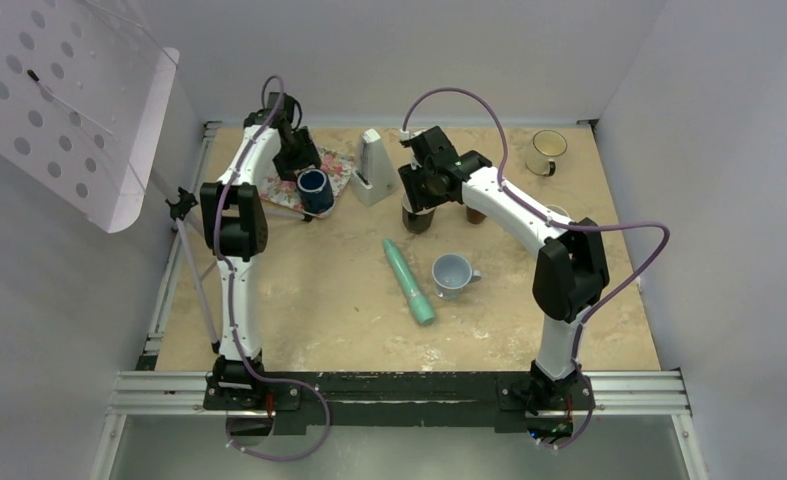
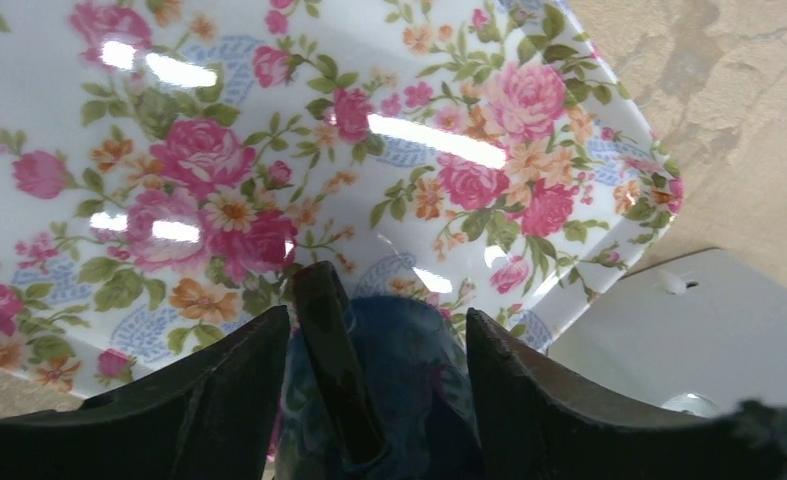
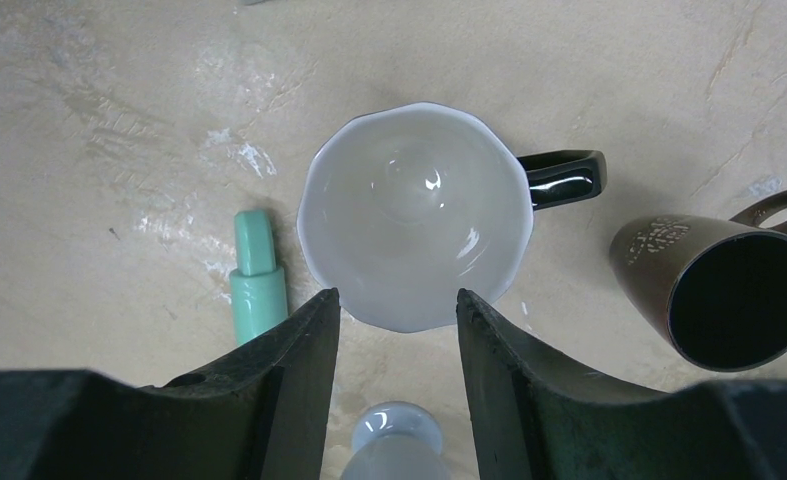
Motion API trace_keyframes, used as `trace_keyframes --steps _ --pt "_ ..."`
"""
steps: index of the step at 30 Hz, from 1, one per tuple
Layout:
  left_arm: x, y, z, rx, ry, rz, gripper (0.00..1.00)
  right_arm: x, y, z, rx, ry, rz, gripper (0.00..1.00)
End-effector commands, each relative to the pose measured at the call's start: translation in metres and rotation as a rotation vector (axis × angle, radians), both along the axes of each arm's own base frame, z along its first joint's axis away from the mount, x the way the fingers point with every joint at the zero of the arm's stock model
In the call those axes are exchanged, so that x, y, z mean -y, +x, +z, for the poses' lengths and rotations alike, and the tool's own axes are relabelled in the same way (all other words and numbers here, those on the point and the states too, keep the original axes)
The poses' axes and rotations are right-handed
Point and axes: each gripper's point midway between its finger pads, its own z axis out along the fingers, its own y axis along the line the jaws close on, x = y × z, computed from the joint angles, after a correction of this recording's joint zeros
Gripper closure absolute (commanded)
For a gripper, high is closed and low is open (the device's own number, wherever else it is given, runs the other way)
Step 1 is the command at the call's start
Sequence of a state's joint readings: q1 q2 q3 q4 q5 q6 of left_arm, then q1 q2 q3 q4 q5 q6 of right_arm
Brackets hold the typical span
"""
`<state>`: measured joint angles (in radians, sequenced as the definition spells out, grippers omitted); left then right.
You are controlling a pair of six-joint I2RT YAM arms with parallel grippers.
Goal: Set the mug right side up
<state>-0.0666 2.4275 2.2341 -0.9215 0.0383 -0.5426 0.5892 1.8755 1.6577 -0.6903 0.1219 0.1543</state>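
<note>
Left gripper (image 2: 377, 320) is closing on the blue mug (image 2: 409, 380), 1 finger to each side, at the near edge of the floral plate (image 2: 219, 150) at the rear left of the desk (image 1: 319, 300); from above, the mug's mouth faces up. Right gripper (image 3: 396, 297) is partway open with nothing in it, hovering just above the black mug (image 3: 414, 210), which stands upright on the desk with its white inside showing and its handle out to 1 side. A brown mug (image 3: 669, 260) is near it. A teal cylinder (image 1: 409, 282) and a light blue mug (image 1: 452, 274) lie at mid-desk, and a cream mug (image 1: 546, 152) stands at the rear right.
</note>
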Motion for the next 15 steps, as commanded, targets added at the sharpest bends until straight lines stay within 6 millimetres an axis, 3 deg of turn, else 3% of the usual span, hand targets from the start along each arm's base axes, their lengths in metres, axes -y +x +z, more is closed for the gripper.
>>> trace_keyframes --steps 1,10,15 --pt "0.010 -0.002 -0.006 -0.018 -0.052 -0.025 0.40 -0.001 0.004 0.028 0.061 0.009 0.004 0.50" --pt "0.017 -0.002 0.001 0.002 -0.083 -0.100 0.98 0.002 0.001 0.034 0.068 0.011 -0.006 0.50" --pt "0.027 0.004 0.031 0.081 -0.111 -0.218 1.00 0.001 0.000 0.048 0.091 0.041 -0.011 0.50"
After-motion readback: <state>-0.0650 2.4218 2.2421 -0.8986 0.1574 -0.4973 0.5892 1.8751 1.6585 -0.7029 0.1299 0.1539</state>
